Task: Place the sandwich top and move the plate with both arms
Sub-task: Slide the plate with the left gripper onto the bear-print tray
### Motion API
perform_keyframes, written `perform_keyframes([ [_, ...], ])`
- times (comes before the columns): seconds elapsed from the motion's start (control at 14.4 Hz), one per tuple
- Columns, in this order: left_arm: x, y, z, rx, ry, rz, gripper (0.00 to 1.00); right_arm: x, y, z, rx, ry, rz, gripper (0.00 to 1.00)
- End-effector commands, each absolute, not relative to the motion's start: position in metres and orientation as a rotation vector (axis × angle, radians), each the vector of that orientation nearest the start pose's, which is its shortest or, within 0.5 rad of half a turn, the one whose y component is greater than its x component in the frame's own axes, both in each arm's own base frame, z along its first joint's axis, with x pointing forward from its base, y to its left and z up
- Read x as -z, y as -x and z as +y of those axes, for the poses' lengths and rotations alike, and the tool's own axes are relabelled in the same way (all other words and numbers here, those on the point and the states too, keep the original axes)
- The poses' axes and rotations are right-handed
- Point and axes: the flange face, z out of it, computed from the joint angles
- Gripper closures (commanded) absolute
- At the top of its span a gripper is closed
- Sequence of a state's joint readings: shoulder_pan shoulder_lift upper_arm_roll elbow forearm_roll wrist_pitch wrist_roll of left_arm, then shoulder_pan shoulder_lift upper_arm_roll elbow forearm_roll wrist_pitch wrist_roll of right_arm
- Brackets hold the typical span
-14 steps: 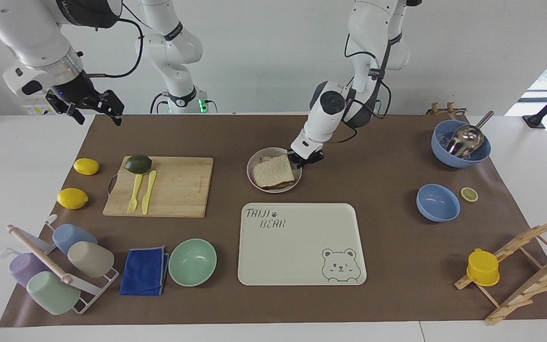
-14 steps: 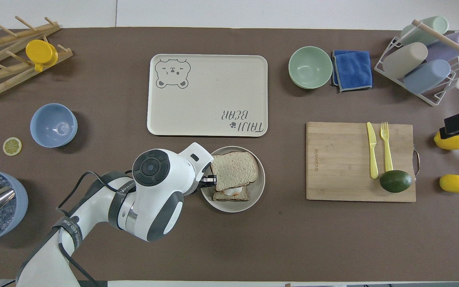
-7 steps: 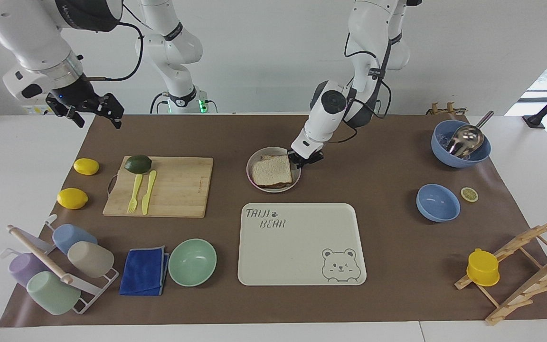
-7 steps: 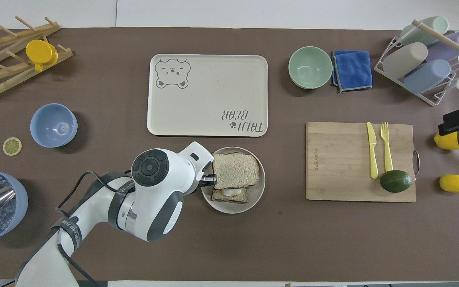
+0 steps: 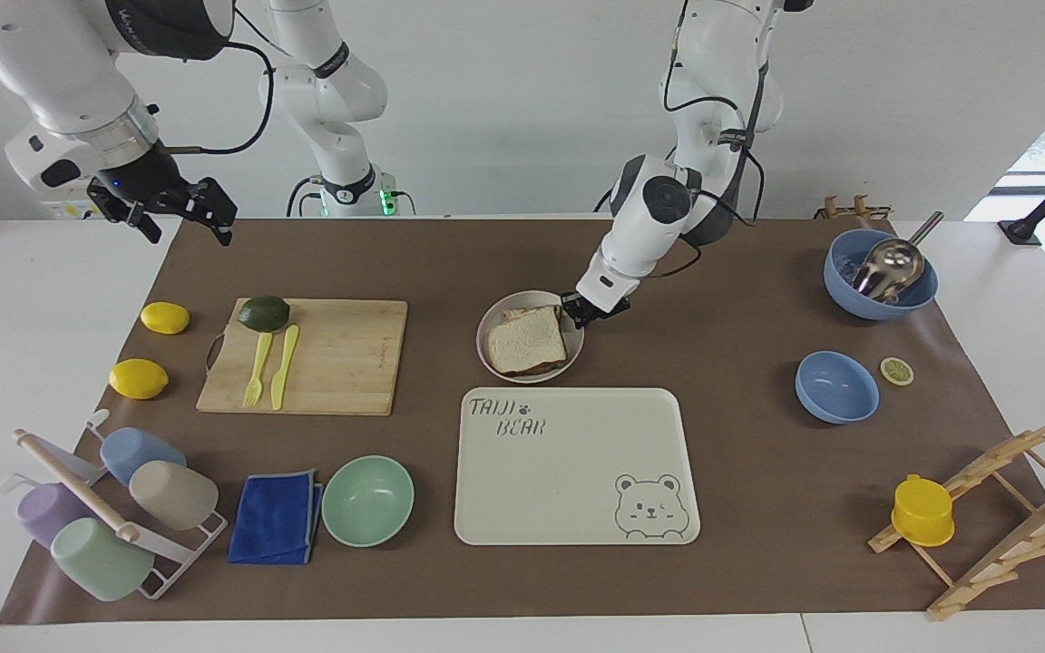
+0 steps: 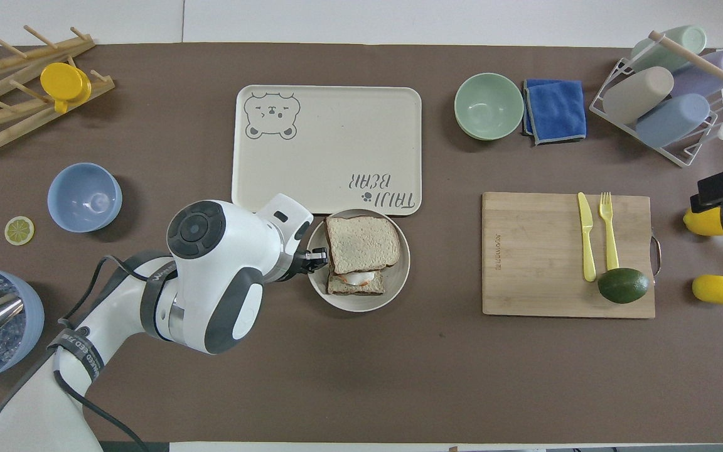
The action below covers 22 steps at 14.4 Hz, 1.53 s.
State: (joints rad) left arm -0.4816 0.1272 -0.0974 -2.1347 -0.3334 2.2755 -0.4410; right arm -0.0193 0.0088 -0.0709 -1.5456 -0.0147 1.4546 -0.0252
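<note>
Your left claw (image 5: 592,307) pinched plate (image 5: 487,350) rim at frame centre; bread top (image 5: 526,340) sat on it, tray (image 5: 577,508) just below. Right claw (image 5: 180,207) spread, waited upper left, well apart.

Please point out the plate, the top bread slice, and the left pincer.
plate (image 6: 358,303): overhead view, bare rim nearest the robots.
top bread slice (image 6: 362,243): overhead view, middle of the slice's upper face.
left pincer (image 5: 590,310): facing view, between the fingertips at the plate's rim.
</note>
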Motion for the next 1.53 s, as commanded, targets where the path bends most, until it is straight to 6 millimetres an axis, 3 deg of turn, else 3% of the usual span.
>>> perform_keyframes([
  [0.0, -0.398, -0.510, -0.297, -0.243, 3.411, -0.161, 1.00, -0.624, -0.545, -0.050, -0.142, 3.135, 0.128, 0.00],
  [0.21, -0.427, -0.549, -0.287, -0.260, 3.430, -0.199, 1.00, -0.625, -0.545, -0.048, -0.139, 3.131, 0.122, 0.00],
  [0.49, -0.439, -0.598, -0.278, -0.175, 3.468, -0.269, 1.00, -0.626, -0.547, -0.044, -0.111, 3.135, 0.113, 0.00],
  [0.83, -0.400, -0.652, -0.291, -0.187, 3.480, -0.302, 1.00, -0.627, -0.547, -0.043, -0.106, 3.139, 0.109, 0.00],
  [1.18, -0.369, -0.672, -0.293, -0.133, 3.495, -0.346, 1.00, -0.627, -0.548, -0.044, -0.106, 3.140, 0.111, 0.00],
  [1.25, -0.368, -0.675, -0.288, -0.107, 3.494, -0.345, 1.00, -0.627, -0.548, -0.044, -0.106, 3.140, 0.111, 0.00],
  [1.32, -0.363, -0.684, -0.265, -0.080, 3.480, -0.402, 1.00, -0.627, -0.548, -0.042, -0.106, 3.140, 0.107, 0.00],
  [1.46, -0.348, -0.681, -0.259, -0.089, 3.463, -0.411, 1.00, -0.628, -0.548, -0.041, -0.106, 3.141, 0.102, 0.00],
])
